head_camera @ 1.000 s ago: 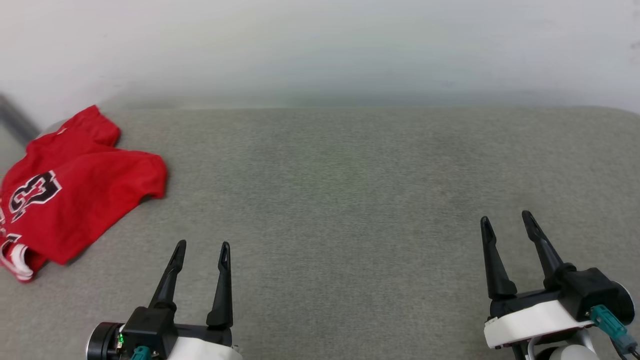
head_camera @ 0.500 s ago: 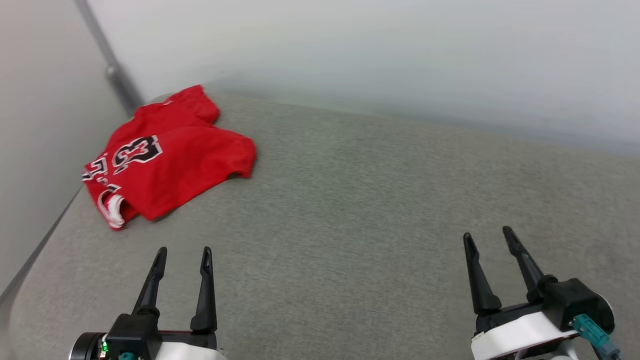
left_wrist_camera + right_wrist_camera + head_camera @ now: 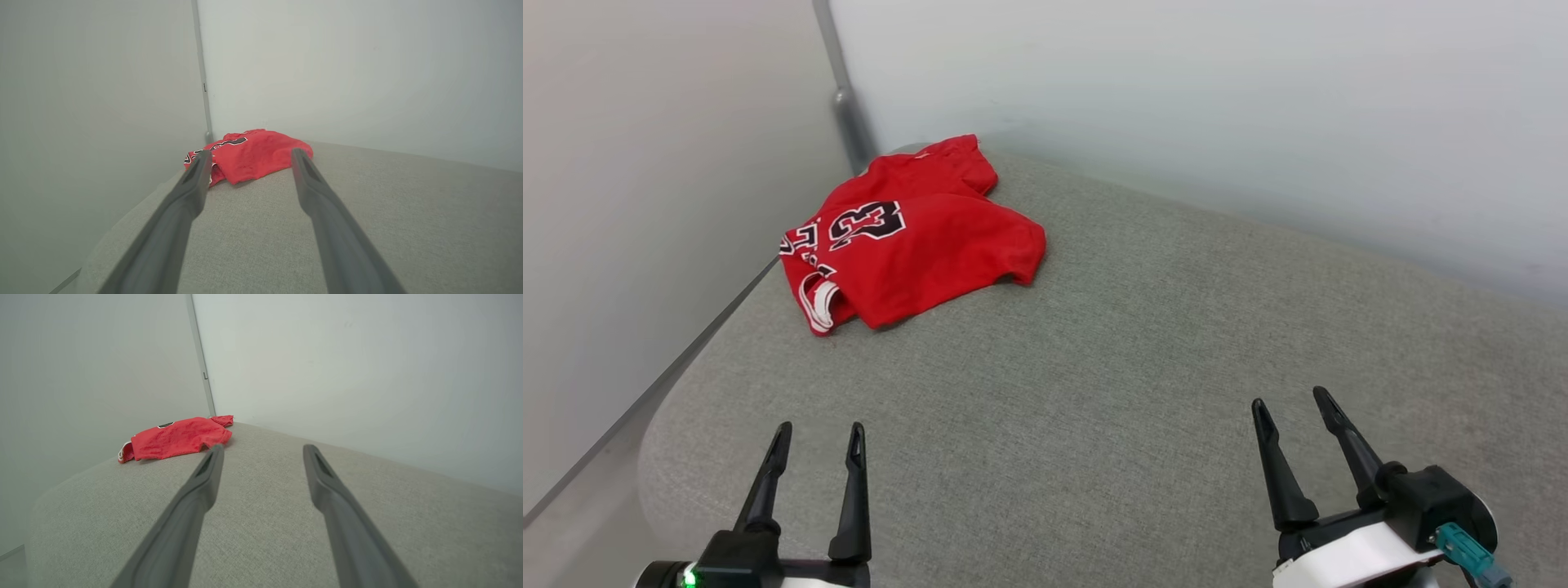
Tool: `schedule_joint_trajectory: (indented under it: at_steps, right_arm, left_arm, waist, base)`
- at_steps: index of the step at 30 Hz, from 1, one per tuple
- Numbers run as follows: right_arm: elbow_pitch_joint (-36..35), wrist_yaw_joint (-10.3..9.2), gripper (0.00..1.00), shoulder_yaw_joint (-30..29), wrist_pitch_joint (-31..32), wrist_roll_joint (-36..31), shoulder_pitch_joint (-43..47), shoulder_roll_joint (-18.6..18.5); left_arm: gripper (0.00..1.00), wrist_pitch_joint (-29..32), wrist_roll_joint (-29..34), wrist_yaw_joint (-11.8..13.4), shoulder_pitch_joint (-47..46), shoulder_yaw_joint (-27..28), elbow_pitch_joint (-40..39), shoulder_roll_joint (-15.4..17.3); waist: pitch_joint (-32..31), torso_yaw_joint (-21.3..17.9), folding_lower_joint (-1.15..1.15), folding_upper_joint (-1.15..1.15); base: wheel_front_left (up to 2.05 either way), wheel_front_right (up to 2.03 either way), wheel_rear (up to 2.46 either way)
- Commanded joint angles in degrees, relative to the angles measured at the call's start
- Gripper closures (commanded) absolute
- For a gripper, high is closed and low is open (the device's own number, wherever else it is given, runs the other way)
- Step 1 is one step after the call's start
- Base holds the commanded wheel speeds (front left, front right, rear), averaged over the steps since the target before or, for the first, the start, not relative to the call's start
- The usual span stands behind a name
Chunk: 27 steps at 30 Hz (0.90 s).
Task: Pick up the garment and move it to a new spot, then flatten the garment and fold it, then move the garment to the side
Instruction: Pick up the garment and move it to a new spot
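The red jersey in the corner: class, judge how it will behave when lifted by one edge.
Probably floppy: the red jersey lies crumpled in soft folds, so it should drape. Likely light: the cloth looks thin. Pushed across the textured grey surface, it would probably bunch.

Head looks down — wrists low, level; garment (image 3: pixel 931 253) shared.

Garment (image 3: pixel 915 237) on cushion's (image 3: pixel 1143 367) far-left corner, by walls

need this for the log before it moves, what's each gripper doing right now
Left gripper: open, empty, short of the crumpled red fabric jersey shirt.
Right gripper: open, empty.
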Motion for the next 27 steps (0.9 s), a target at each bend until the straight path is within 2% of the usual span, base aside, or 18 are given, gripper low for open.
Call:
schedule_joint_trajectory:
  at_steps: [1, 10, 16, 23, 27]
  right_arm:
    - [0.2, -0.04, 0.00, 0.1, -0.1, 0.3, 0.1, 0.1]
    - [0.6, -0.04, 0.00, 0.6, -0.1, 0.0, -0.8, 0.1]
    - [0.0, -0.04, 0.00, -0.1, -0.1, -0.8, -1.3, 0.1]
    - [-1.5, -0.04, 0.00, -0.8, -0.1, -3.8, -3.2, 0.1]
    - [-3.0, -0.04, 0.00, -1.9, -0.1, -6.2, -5.5, 0.1]
  left_arm:
    - [0.00, -0.2, -0.5, 0.3, 0.7, 0.3, -0.1, -0.1]
    - [0.00, -0.2, -2.3, -0.1, 0.7, 0.9, 0.2, -0.1]
    - [0.00, -0.2, -4.0, -1.2, -0.6, 0.9, 1.4, -0.1]
    - [0.00, -0.2, -6.0, -3.1, -5.3, 1.1, 3.7, -0.1]
    - [0.00, -0.2, -8.3, -3.9, -12.3, 0.6, 7.1, 2.6]
  waist:
    - [0.0, 0.3, 0.00, 0.00]
    - [0.5, 0.7, 0.00, 0.00]
    - [2.0, 0.8, 0.00, 0.00]
    - [8.3, -1.8, 0.00, 0.00]
    - [14.0, -4.2, 0.00, 0.00]
  base:
    - [0.00, 0.00, 0.00]
    - [0.00, 0.00, 0.00]
    - [0.00, 0.00, 0.00]
    - [0.00, 0.00, 0.00]
    - [0.00, 0.00, 0.00]
